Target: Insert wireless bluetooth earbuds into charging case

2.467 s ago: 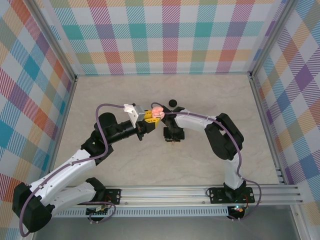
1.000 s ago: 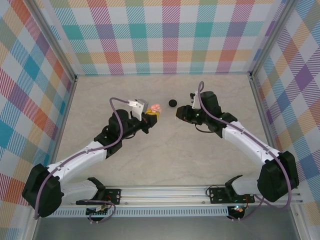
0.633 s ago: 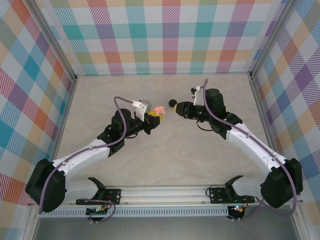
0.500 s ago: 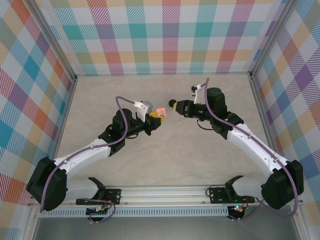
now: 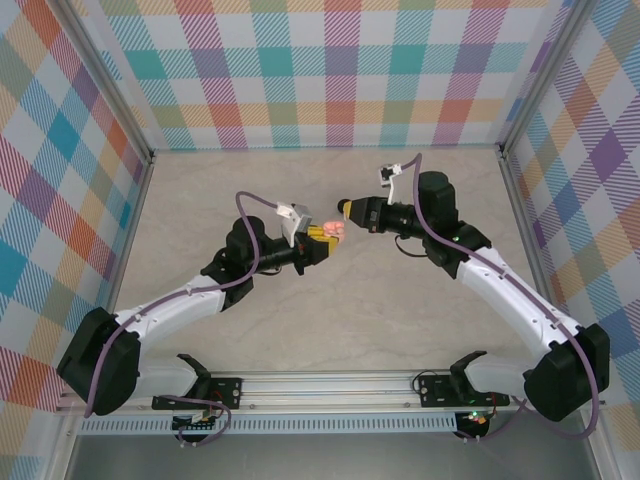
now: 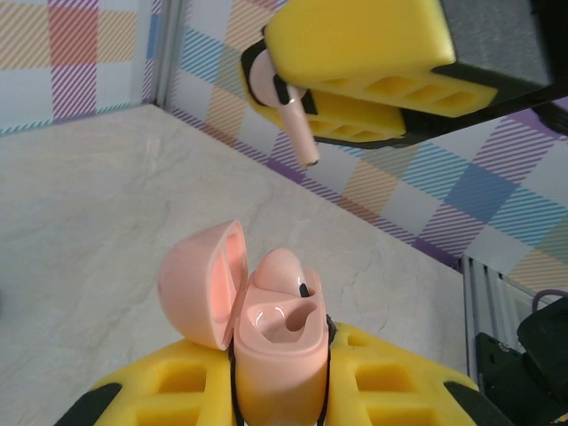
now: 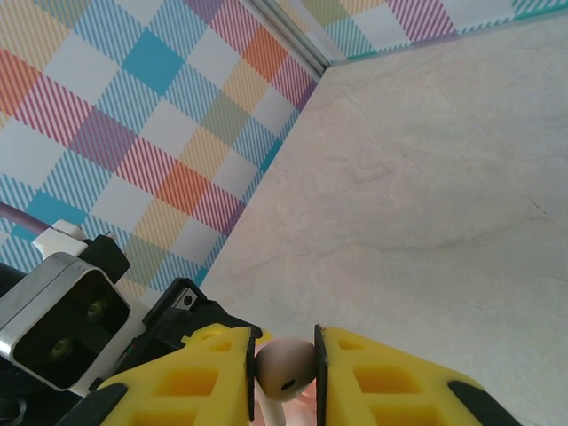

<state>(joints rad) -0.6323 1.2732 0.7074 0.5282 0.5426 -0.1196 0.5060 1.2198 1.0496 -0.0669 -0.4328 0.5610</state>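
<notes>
Yellow-padded on both sides. Clamps case (image 6: 275,351) in left gripper (image 6: 280,390), lid (image 6: 200,284) open and mouth up, to steady the free socket (image 6: 282,318). Pinches earbud (image 6: 297,133) by its head in right gripper (image 7: 284,359) just above, stem down, seemingly lined up for that socket.

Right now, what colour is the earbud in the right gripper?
Pale pink earbud; left wrist view shows it best.

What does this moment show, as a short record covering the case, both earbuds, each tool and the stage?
case: pink charging case, lid open, clamped in left tool
seated earbud: apparently in the far slot; near slot empty
held earbud: pinched by right tool, stem down, above the case, not touching it
stage: second insertion not yet done
</notes>
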